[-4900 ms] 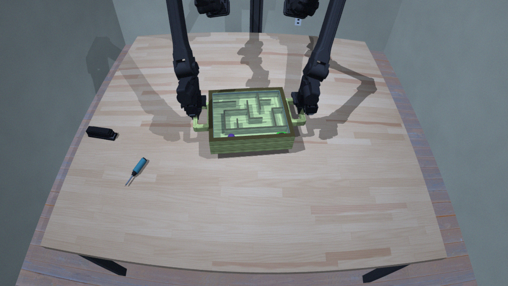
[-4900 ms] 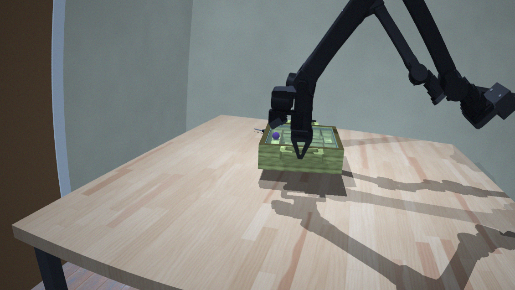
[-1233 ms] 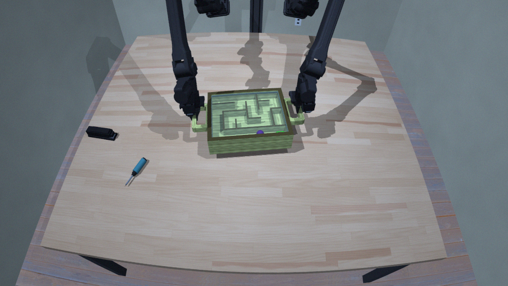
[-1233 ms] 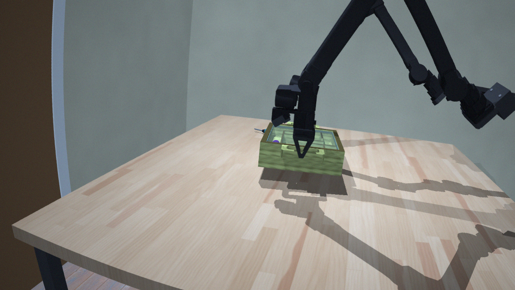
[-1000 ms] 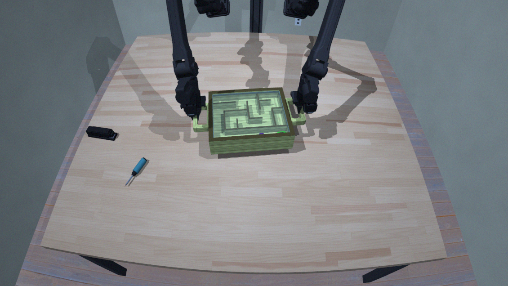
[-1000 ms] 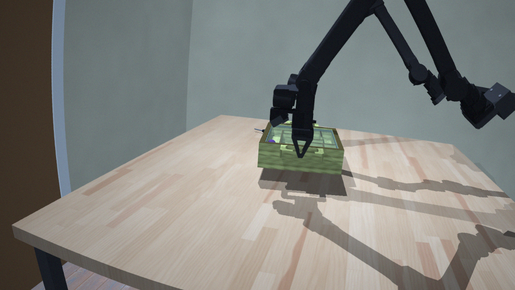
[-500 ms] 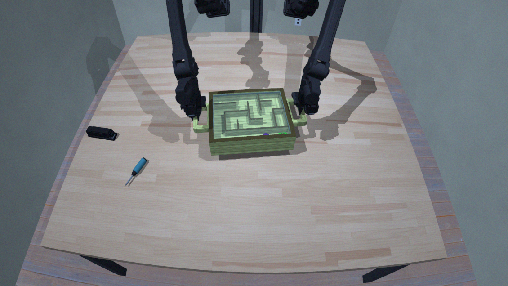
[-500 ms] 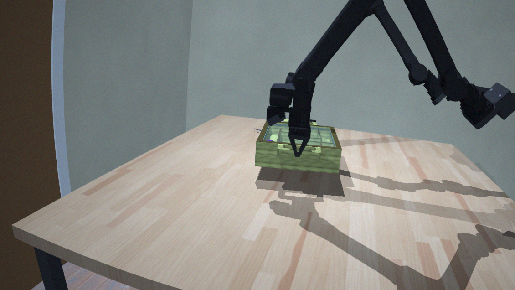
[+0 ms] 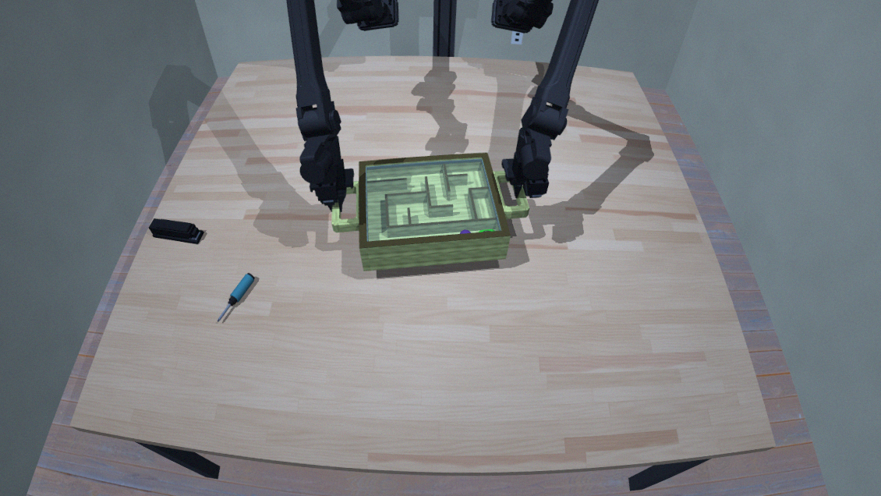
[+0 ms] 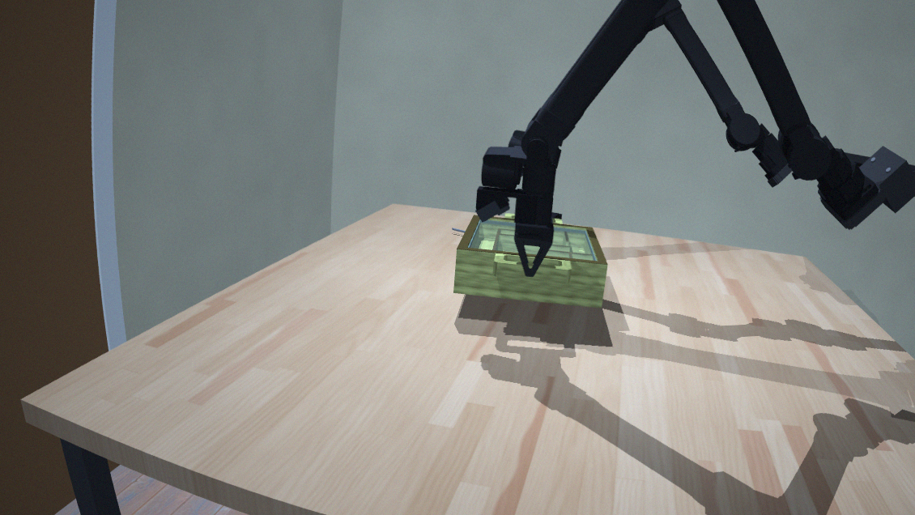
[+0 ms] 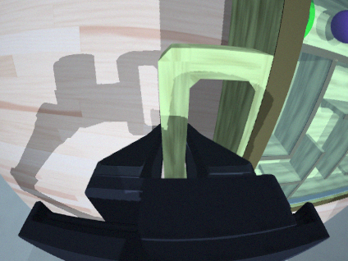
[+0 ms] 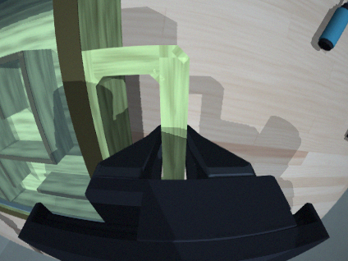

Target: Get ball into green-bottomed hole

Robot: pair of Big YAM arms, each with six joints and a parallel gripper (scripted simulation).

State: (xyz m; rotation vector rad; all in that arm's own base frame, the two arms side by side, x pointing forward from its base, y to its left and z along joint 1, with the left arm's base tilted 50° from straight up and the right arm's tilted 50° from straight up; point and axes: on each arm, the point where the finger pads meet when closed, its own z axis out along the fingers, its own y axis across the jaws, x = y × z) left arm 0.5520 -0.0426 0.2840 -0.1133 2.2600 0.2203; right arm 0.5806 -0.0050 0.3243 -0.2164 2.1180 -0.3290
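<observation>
Top: see purple ball (image 9: pixel 465 232) (image 11: pixel 341 26) just beside green-bottomed hole (image 9: pixel 486 231) (image 11: pixel 309 20), along the board's (image 9: pixel 434 253) (image 10: pixel 528 291) (image 11: pixel 293 74) (image 12: pixel 70 82) near wall. Tip too steeply, risk a hard wall hit or overshoot.

Exterior: can't spot ball. Held above table (image 10: pixel 287 384); lower unevenly, risk rolling it away or a landing jolt.

Left wrist: clamped on left handle (image 9: pixel 516 212) (image 10: pixel 559 262) (image 11: pixel 217 61) with left gripper (image 9: pixel 522 196) (image 10: pixel 529 271) (image 11: pixel 174 130), fingers straddling bar.

Right wrist: likewise clamped on right handle (image 9: pixel 344 225) (image 12: pixel 123 61) with right gripper (image 9: pixel 333 206) (image 12: pixel 173 130). Move out of sync, likely twist board.

"What's different in the top view, with twelve at its upper edge?"

"The purple ball (image 9: pixel 465 232) (image 11: pixel 341 26) is farther toward three o'clock than five seconds ago, and now sits near the green-bottomed hole (image 9: pixel 486 232) (image 11: pixel 309 18)."

"And over the last half second?"

"Just a little more, the same way."

"Has the board (image 9: pixel 434 240) (image 10: pixel 474 274) (image 11: pixel 285 61) (image 12: pixel 67 41) moved?"

"Slightly, toward nine o'clock in the exterior view since a second ago. The ball is hidden there now."
</observation>
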